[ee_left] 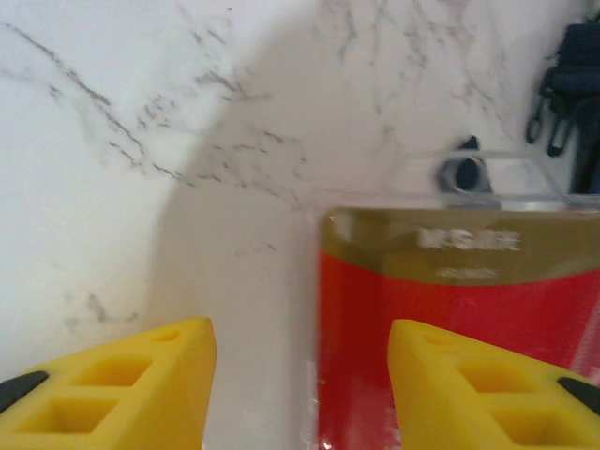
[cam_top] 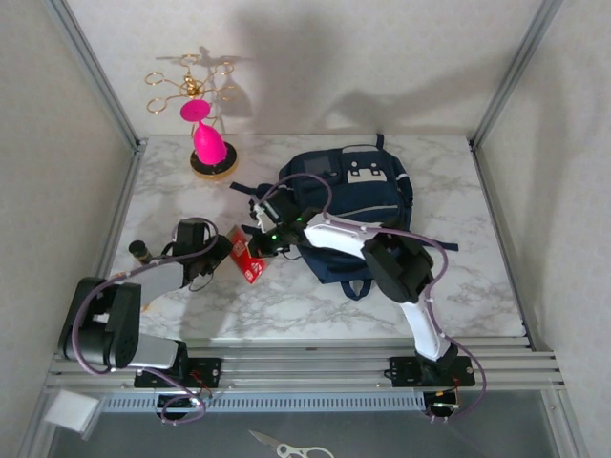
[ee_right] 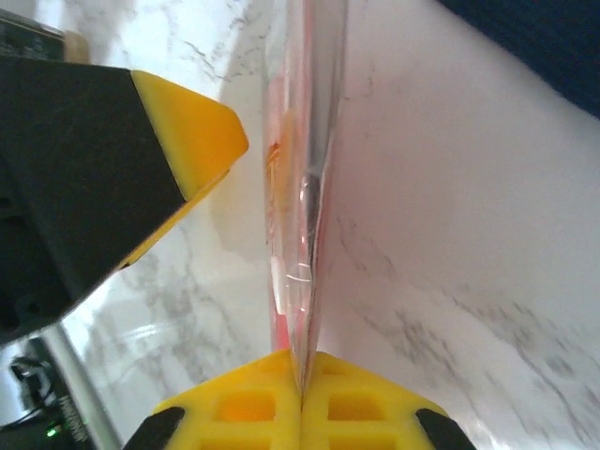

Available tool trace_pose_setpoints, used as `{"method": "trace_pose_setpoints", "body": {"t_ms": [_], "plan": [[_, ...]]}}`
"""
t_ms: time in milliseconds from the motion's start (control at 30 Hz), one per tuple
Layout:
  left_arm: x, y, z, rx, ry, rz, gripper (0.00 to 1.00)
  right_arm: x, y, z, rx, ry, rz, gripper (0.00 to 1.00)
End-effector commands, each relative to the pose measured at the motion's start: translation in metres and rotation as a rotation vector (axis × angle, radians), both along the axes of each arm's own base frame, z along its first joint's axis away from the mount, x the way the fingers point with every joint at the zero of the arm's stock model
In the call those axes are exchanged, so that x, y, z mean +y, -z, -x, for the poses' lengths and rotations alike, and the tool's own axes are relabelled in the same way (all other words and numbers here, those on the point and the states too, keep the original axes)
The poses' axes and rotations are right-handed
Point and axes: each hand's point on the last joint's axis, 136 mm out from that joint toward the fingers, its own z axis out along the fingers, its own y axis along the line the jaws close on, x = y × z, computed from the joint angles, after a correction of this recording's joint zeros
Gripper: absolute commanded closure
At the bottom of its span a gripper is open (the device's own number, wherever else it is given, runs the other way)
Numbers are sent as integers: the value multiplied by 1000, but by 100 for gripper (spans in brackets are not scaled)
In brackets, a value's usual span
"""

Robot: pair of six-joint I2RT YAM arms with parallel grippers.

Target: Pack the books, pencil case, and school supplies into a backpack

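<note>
my left arm [cam_top: 119, 324] is grey and black, the right arm [cam_top: 396, 267] has white shells over chunky black joints. pale purple cables [cam_top: 70, 320] loop along both, tiny green light [cam_top: 272, 229] near a wrist. fingers [ee_left: 122, 394] are yellow plastic with square pockets and black inserts.

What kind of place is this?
Probably a robot testing booth: the left arm and right arm bolted at a marble-look table, boxed in by metal frame posts and plain walls.
</note>
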Motion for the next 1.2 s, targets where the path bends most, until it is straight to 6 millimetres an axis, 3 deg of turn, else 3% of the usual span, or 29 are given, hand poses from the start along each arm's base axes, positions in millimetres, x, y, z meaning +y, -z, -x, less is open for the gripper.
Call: {"method": "trace_pose_setpoints", "body": {"t_ms": [0,100,167,300,400,500,600,700,833,1067,1167], "plan": [[-5,-56,-12,-114,81,-53,44,-19,-84,-20,-86,78,-185,100],[-15,-107,-22,-223,159,-126,40,-56,-118,-22,-116,142,-237,100],[-35,-136,-27,-299,238,-164,39,-87,-140,-23,-141,201,-270,100],[-114,-175,-28,-435,531,-221,38,-168,-170,-26,-167,381,-312,100],[-174,-186,-25,-502,753,-307,38,-225,-183,-23,-172,496,-305,100],[-230,-185,-18,-559,976,-430,38,-279,-185,-19,-170,626,-257,100],[-282,-173,-7,-613,1193,-540,35,-323,-183,-14,-145,738,-242,100],[-313,-148,-3,-631,1351,-600,30,-359,-185,-7,-150,833,-235,100],[-329,-115,-13,-591,1432,-738,29,-386,-174,-1,-127,910,-220,100],[-325,-114,-47,-634,1321,-915,38,-393,-158,4,-92,926,-197,100],[-320,-114,-58,-630,1307,-901,46,-398,-150,8,-80,946,-158,100]]}}
